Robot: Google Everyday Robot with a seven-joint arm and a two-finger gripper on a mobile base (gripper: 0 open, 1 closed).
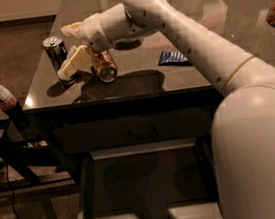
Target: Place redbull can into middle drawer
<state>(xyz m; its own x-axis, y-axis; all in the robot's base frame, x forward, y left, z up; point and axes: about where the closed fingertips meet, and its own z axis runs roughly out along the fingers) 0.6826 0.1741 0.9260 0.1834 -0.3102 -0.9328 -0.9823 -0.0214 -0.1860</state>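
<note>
The arm is reaching across the dark glossy surface (139, 83) from the right, and the end effector (68, 49) is sitting at the left end of it, right beside the redbull can (54, 51). Its fingers are standing spread apart, gripping nothing: one finger (72, 29) is pointing past the upper right of the can, and the other (71, 65) is slanting down toward the can's base, where its tip is overlapping the can's lower edge. Whether it is actually touching there cannot be told.

The redbull can is standing upright near the left edge. A gold can (104, 65) is lying on its side just right of the lower finger. A blue packet (173, 57) is lying farther right.

Below, the middle drawer (137, 182) is standing pulled out, under a closed drawer front (135, 131).
</note>
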